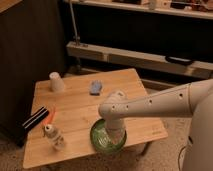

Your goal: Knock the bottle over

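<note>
The bottle (54, 137), small and clear with a pale cap, sat near the front-left corner of the wooden surface (80, 107), just below the orange-handled tool (50, 116) and a black oblong object (34, 120). Its cap pointed up and to the left. Whether it stood upright or already lay on its side could not be told from this angle.

The robot's 1 arm (150, 106) reached in from the right and bent down at the wrist, so the claw (114, 137) hung over the green plate (95, 138) at the front edge. The wrist housing covered it, so how far open it was could not be told, and nothing could be seen in its hold. It was well apart from the bottle, with bare wood between them.

That posture looked like a low start for a sideways sweep. Judged from the layout, a push from the right at bottle height would have tipped it, and the task seemed not yet done. The bottle's place close to the edge meant a hard shove might have sent it off.

An upturned white paper cup (56, 81) stood at the back left and a blue object (95, 87) lay near the middle back, both out of the likely path.

No brand, label or writing could be read on any item.
</note>
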